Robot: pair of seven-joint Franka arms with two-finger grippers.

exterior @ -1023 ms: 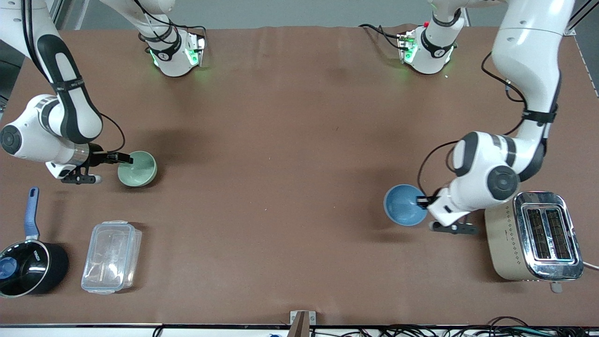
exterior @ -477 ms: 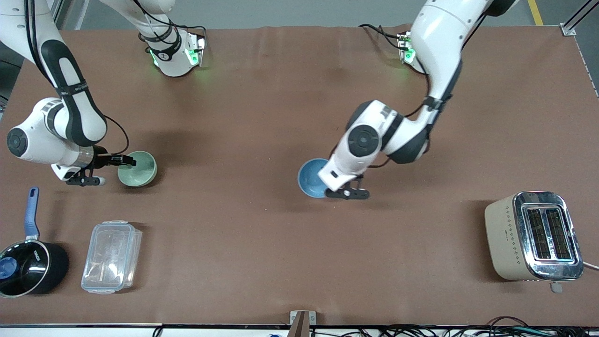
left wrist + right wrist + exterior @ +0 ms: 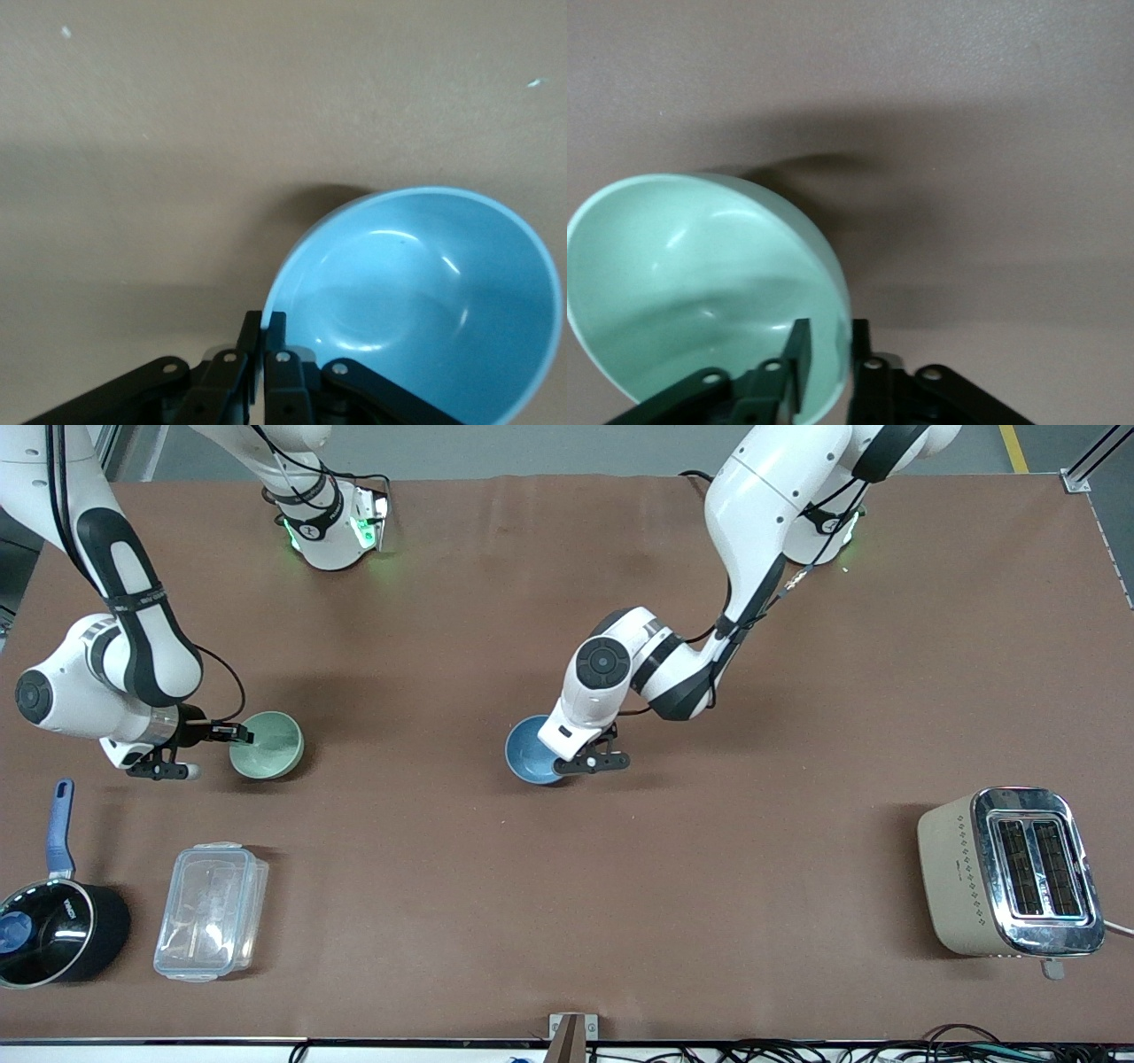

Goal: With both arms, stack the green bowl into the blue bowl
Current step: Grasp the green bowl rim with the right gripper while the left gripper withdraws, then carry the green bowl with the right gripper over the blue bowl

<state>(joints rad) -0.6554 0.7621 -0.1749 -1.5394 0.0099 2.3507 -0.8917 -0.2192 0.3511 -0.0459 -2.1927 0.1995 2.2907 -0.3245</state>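
Left pincer clamped on blue bowl (image 3: 529, 750), right pincer (image 3: 237, 734) still closing on green bowl's rim.

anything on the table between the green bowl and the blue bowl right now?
Nothing: in the front view only bare brown table lies between the green bowl, whose rim the right gripper is closing on, and the blue bowl, held by the left gripper.
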